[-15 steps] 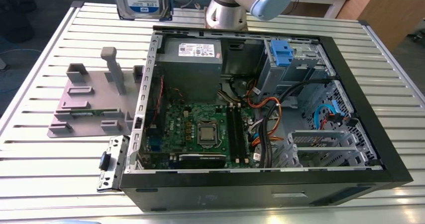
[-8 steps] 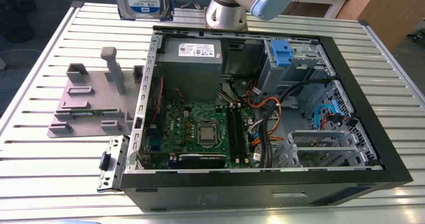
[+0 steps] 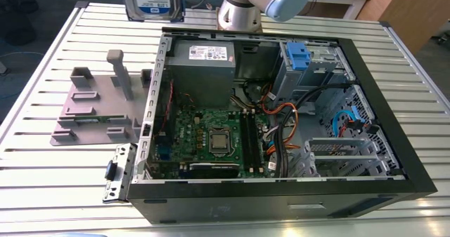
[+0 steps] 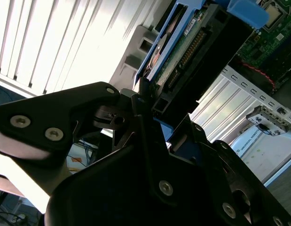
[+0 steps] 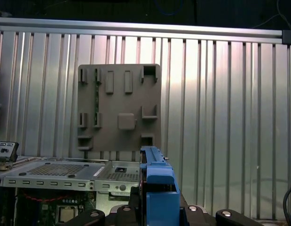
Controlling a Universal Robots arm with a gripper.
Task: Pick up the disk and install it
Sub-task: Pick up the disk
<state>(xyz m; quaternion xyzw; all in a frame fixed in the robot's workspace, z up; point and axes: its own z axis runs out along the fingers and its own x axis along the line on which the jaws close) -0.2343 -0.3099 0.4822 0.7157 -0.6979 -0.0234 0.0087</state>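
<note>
The disk (image 3: 153, 0) is lifted off the table, standing on edge above the slatted tabletop behind the open computer case, at the exterior view's upper left. Its white and blue label faces the camera. In the second wrist view the disk (image 4: 183, 42) shows its connector edge and blue bracket, with my gripper (image 4: 145, 101) shut on it and a black finger (image 4: 84, 101) against its side. In the first wrist view the blue bracket of the disk (image 5: 157, 183) is seen edge-on between the black gripper (image 5: 157, 214) parts.
The open computer case (image 3: 393, 116) lies on its side on the slatted metal table (image 3: 56, 47). Inside are a motherboard (image 3: 211, 137), a grey power supply (image 3: 204, 63) and a blue clip (image 3: 298, 55) at the drive bay. A grey fixture plate (image 3: 91, 110) sits beside the case.
</note>
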